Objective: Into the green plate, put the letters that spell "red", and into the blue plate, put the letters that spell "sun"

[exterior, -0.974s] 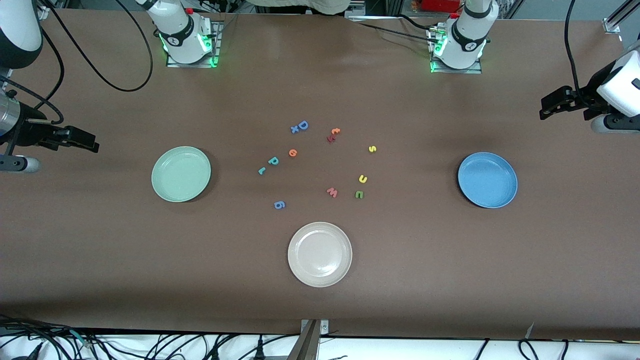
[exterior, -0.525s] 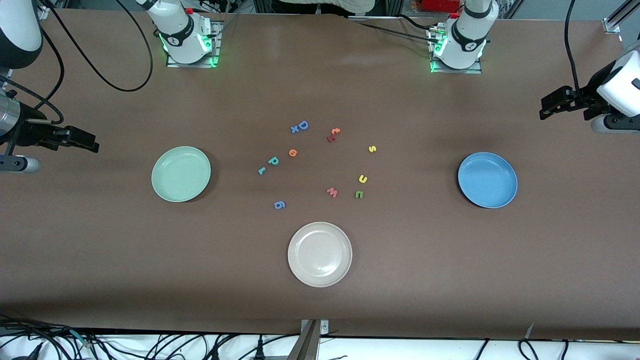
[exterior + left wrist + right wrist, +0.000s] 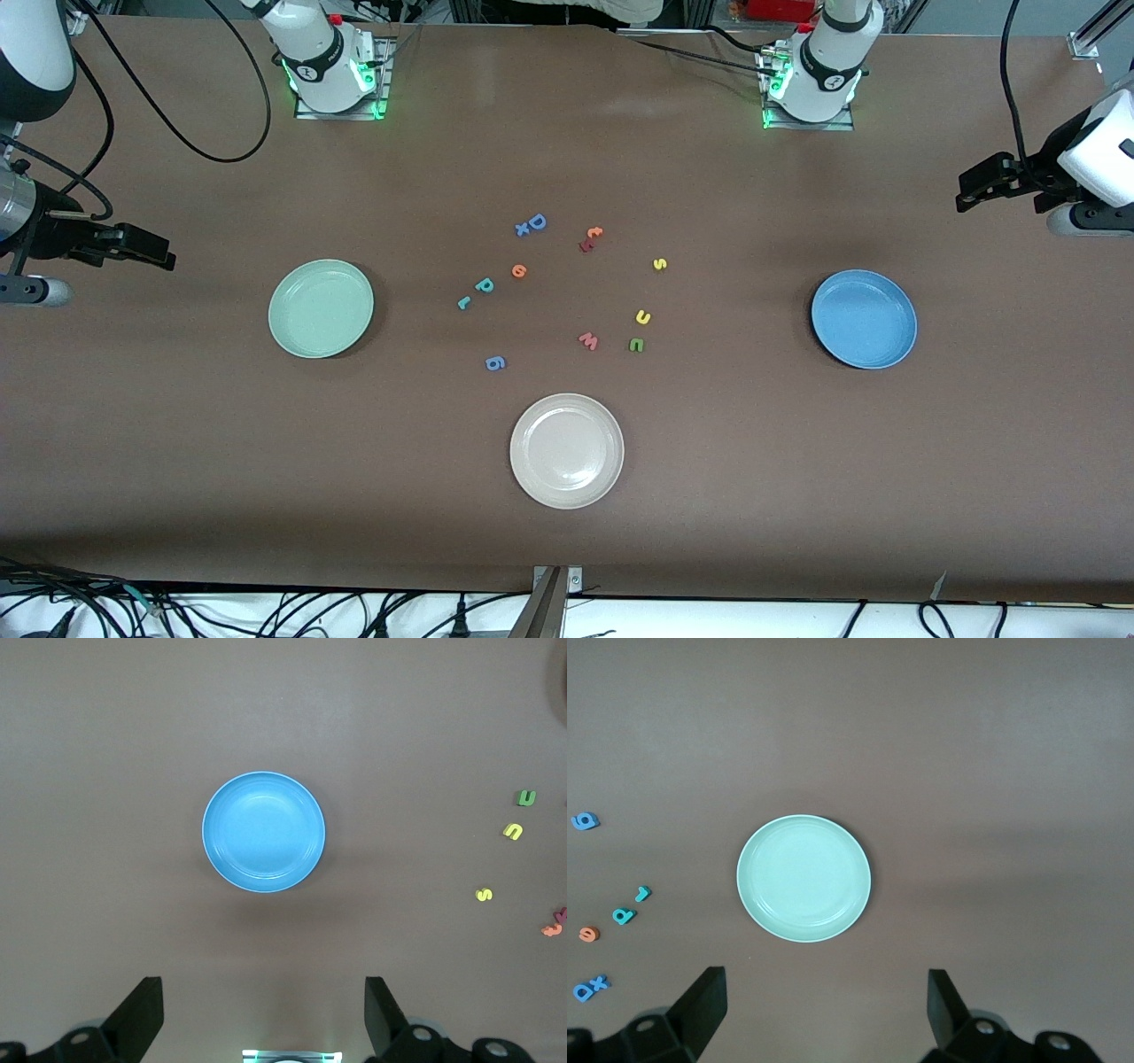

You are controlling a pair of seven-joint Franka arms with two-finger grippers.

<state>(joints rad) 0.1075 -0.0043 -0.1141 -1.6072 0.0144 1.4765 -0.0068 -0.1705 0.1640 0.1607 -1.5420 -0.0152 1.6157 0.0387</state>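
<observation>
The green plate [image 3: 321, 308] [image 3: 803, 878] lies toward the right arm's end, the blue plate [image 3: 864, 319] [image 3: 264, 831] toward the left arm's end. Between them lie the teal r [image 3: 464, 303] [image 3: 643, 894], teal d [image 3: 484, 285] [image 3: 624, 916] and orange e [image 3: 519, 271] [image 3: 589, 934]. Closer to the blue plate are the yellow s [image 3: 659, 264] [image 3: 484, 895], yellow u [image 3: 643, 316] [image 3: 513, 830] and green n [image 3: 636, 345] [image 3: 527, 798]. My right gripper [image 3: 159, 252] [image 3: 824, 992] hangs open and holds nothing, above the table beside the green plate. My left gripper [image 3: 970, 190] [image 3: 264, 1001] hangs open and holds nothing beside the blue plate.
A beige plate [image 3: 567, 450] sits nearest the front camera. Other letters lie among the task's: a blue D [image 3: 537, 221] with a blue x [image 3: 522, 229], an orange t [image 3: 594, 232], a pink w [image 3: 588, 340], a blue g [image 3: 495, 362]. Both arm bases stand along the table's back edge.
</observation>
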